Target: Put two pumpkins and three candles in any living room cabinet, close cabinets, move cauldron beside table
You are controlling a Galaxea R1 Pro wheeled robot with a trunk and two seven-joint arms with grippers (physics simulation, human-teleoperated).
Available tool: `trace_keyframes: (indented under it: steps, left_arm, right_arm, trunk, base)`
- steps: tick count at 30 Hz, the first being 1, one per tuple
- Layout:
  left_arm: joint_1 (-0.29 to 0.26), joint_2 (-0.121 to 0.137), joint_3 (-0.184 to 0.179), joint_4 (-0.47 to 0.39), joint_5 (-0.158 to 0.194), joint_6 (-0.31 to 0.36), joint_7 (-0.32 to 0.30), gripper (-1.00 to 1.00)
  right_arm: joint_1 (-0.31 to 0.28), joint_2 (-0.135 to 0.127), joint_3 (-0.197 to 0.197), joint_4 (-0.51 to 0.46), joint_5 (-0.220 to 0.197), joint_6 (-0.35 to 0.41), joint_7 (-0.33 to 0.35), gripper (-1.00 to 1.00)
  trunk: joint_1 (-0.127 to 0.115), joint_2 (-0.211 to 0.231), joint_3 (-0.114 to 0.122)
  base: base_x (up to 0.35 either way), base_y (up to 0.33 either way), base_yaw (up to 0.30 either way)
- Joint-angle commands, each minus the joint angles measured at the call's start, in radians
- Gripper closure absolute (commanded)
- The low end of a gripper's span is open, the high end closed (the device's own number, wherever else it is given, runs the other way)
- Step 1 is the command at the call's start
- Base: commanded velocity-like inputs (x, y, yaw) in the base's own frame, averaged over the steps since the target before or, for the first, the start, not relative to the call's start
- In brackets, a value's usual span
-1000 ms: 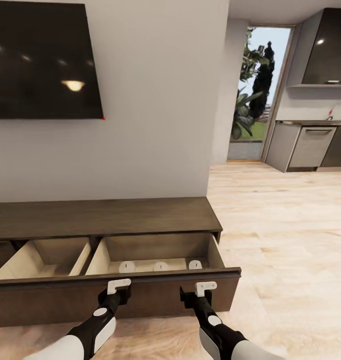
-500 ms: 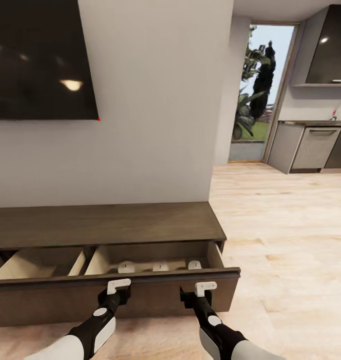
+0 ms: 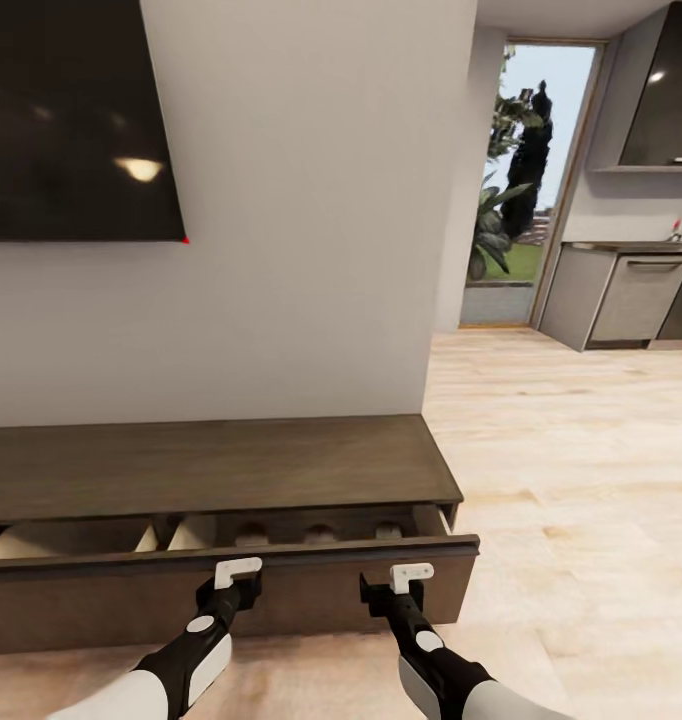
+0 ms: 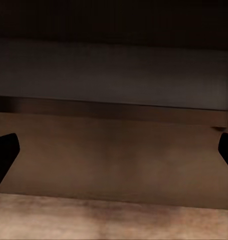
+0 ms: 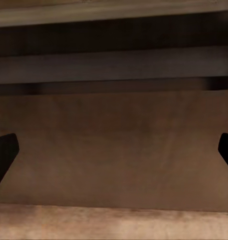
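Observation:
The long dark-brown cabinet [image 3: 211,465] stands against the white wall. Its wide drawer front [image 3: 101,600] is a narrow gap short of shut. In that shadowed gap I make out three small pale candles [image 3: 319,533] side by side. My left gripper [image 3: 238,572] and right gripper [image 3: 411,573] both rest against the drawer front, open and holding nothing. In the left wrist view the left gripper [image 4: 114,155] faces brown wood, as does the right gripper [image 5: 114,155] in the right wrist view. The pumpkins, the cauldron and the table are out of view.
A black TV [image 3: 76,120] hangs on the wall above the cabinet. Light wood floor [image 3: 581,480] runs to the right toward a glass door [image 3: 521,190] and grey kitchen units [image 3: 631,300].
The drawer has slid in toward the cabinet, so the gap showing its tan inside and the candles has shrunk to a slit. The view has shifted with the robot moving forward.

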Motion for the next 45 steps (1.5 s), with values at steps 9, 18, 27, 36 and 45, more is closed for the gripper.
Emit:
trace_keyframes:
  steps: [9,18,27,36,45]
  left_arm:
    - [-0.001,0.0,-0.01,0.0,0.002,-0.003,0.004,-1.0]
    - [-0.001,0.001,-0.01,0.0,0.002,-0.003,0.004,-1.0]
    - [-0.001,0.001,-0.01,0.0,0.001,-0.005,0.004,-1.0]
    - [-0.001,0.001,-0.01,0.0,0.002,-0.005,0.004,-1.0]
    - [-0.001,0.001,-0.011,0.0,0.001,-0.005,0.004,-1.0]
  right_arm:
    - [0.0,0.0,0.009,0.001,-0.007,-0.003,-0.005,-1.0]
    - [-0.001,0.0,0.009,0.001,-0.007,-0.003,-0.006,-1.0]
    - [-0.001,0.0,0.009,0.001,-0.006,-0.003,-0.005,-1.0]
    - [-0.001,0.0,0.009,0.001,-0.006,-0.003,-0.005,-1.0]
    - [-0.001,0.0,0.009,0.0,-0.006,-0.003,-0.006,-1.0]
  trunk:
    - [0.0,0.0,-0.001]
    - [0.0,0.0,-0.001]
    - [0.0,0.0,-0.001]
    - [0.0,0.0,-0.001]
    - [0.0,0.0,-0.001]
  base:
    - [0.207,0.0,0.0]
    - [0.201,0.0,0.0]
    - [0.07,0.0,0.0]
    - [0.001,0.0,0.0]
    - [-0.014,0.0,0.0]
